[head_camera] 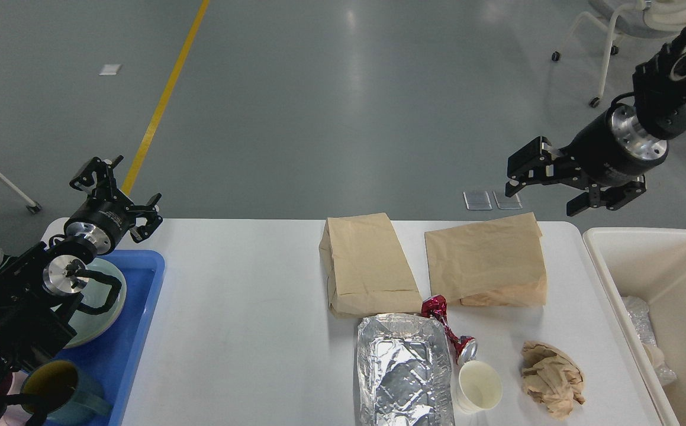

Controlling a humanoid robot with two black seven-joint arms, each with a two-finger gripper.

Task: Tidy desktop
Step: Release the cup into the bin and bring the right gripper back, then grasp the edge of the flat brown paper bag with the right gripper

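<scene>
While both arms hang clear, trash waits on the desktop [242, 331].

Head view: right gripper [547, 186], fingers apart and empty, hovers at 2 o'clock; left gripper [115, 195], also spread, at 9 over the tray [141, 331]. I'd drop the right one onto the nearer bag [485, 257], pinch an edge, then swing it to the bin [609, 278] at 4.

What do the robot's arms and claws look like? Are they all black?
Mostly black! Each arm is made of chunky round segments with shiny silver metal rings at the joints. The left gripper has two thin black fingers made of little linked bars, and a black cable loops beside its wrist. The right gripper has two blockier black fingers behind a wide silver ring.
</scene>
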